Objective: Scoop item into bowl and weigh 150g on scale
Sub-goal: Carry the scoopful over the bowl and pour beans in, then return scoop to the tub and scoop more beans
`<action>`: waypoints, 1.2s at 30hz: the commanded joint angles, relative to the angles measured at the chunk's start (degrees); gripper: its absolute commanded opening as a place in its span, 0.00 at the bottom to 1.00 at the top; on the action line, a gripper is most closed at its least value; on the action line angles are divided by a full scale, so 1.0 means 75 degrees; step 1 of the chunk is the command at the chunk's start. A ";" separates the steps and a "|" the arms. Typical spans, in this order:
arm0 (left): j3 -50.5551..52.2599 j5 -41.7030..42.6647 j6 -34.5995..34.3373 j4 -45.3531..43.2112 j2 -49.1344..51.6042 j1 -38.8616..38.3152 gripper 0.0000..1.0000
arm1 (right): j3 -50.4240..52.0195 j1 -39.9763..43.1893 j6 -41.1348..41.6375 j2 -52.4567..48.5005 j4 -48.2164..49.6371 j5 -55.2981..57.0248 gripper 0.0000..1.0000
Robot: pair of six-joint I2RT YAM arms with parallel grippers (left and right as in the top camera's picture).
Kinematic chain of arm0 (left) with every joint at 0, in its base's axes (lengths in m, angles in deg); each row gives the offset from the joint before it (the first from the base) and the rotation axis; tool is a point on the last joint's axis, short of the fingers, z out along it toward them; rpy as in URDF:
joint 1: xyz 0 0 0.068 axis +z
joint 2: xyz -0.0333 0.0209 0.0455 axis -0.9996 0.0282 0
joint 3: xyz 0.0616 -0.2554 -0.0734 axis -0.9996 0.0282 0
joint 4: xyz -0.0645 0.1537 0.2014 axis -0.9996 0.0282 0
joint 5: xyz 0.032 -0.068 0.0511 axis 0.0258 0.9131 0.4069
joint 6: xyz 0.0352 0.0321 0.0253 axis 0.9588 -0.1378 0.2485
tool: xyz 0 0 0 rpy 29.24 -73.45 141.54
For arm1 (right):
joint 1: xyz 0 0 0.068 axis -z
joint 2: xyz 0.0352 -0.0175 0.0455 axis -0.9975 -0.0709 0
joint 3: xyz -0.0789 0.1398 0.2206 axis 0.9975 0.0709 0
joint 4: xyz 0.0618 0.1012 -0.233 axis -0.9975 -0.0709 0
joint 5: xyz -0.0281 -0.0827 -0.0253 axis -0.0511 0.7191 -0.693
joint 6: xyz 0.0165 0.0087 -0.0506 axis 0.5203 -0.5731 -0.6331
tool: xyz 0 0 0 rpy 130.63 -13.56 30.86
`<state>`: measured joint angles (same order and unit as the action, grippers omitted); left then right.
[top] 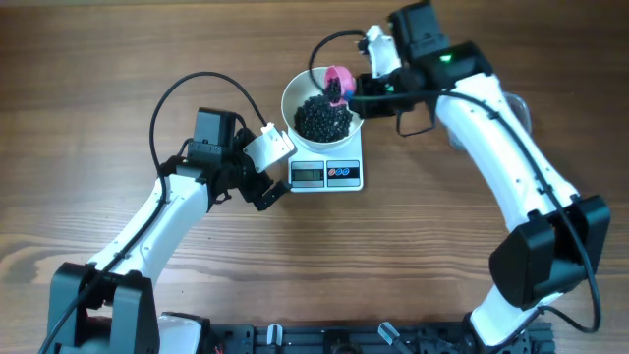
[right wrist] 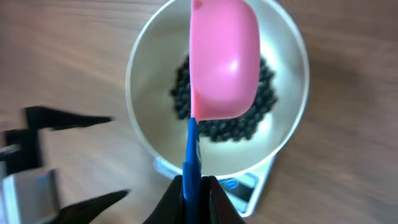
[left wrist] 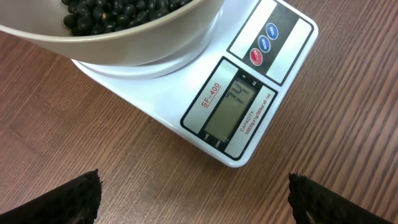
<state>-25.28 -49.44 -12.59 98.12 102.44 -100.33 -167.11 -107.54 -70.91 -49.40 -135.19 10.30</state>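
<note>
Pink scoop [right wrist: 224, 62] clenched in right jaws, over beans [right wrist: 230, 129] in bowl [right wrist: 146, 68]; left jaws released

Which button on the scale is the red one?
The red button, the one closest to the display on the scale; the two blue buttons sit farther away.

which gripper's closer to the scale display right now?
Left. The left gripper is open beside the scale display, facing it. The right gripper is at the bowl's far side, shut on the pink scoop above it.

Digits on scale [left wrist: 214, 96] display readable; bowl [left wrist: 143, 43] cut off by top edge.
</note>
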 commanded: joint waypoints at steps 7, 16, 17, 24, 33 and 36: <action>0.0064 0.0090 0.0064 0.0000 0.0055 0.0044 1.00 | -0.0769 -0.1306 -0.1040 -0.0085 0.0023 0.3500 0.04; 0.0064 0.0090 0.0064 0.0000 0.0055 0.0044 1.00 | -0.0769 -0.1524 -0.2340 -0.0085 0.0058 0.3599 0.04; 0.0064 0.0090 0.0064 0.0000 0.0055 0.0044 1.00 | -0.0769 -0.1524 -0.2372 -0.0085 0.0064 0.3835 0.04; 0.0064 0.0090 0.0064 0.0000 0.0055 0.0044 1.00 | -0.0772 -0.1183 -0.1533 0.0096 0.0079 0.3689 0.04; 0.0064 0.0090 0.0064 0.0000 0.0055 0.0044 1.00 | -0.0828 0.1448 -0.0554 0.1352 -0.0726 0.1568 0.04; 0.0064 0.0090 0.0064 0.0000 0.0055 0.0044 1.00 | -0.0828 0.2428 -0.0697 0.1545 -0.1527 0.1571 0.04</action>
<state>-25.28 -49.44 -12.59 98.12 102.44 -100.33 -171.80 -94.58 -77.14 -40.50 -143.45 24.72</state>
